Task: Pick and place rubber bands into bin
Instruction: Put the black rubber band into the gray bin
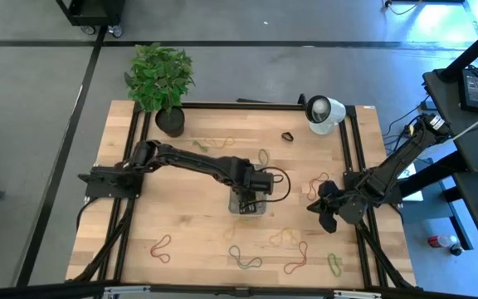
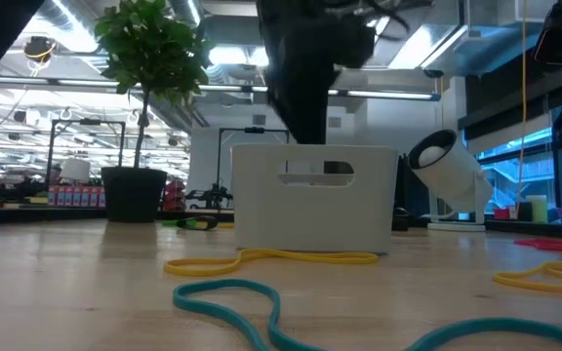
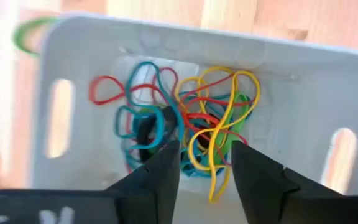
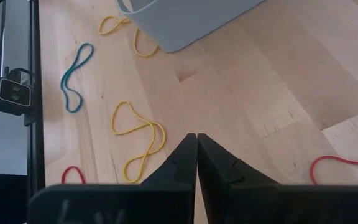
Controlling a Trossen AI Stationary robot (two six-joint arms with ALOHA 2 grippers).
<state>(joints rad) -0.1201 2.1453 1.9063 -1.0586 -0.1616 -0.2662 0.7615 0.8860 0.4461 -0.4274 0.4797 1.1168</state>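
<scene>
Left arm stretched from its base at the left edge of the desk toward the middle, elbow raised, wrist turned down. Left gripper (image 1: 248, 202) pointing straight down above the centre of the desk, seen in the low view as a dark column descending from above (image 2: 305, 88). In the left wrist view, its two dark fingers (image 3: 160, 177) standing apart with a clear gap between them, holding nothing. Right arm folded at the right edge of the desk, forearm sloping down and inward. Right gripper (image 1: 326, 212) low over the wood near that edge, waiting. Its fingers (image 4: 185, 163) pressed together, tips meeting, nothing between them.
</scene>
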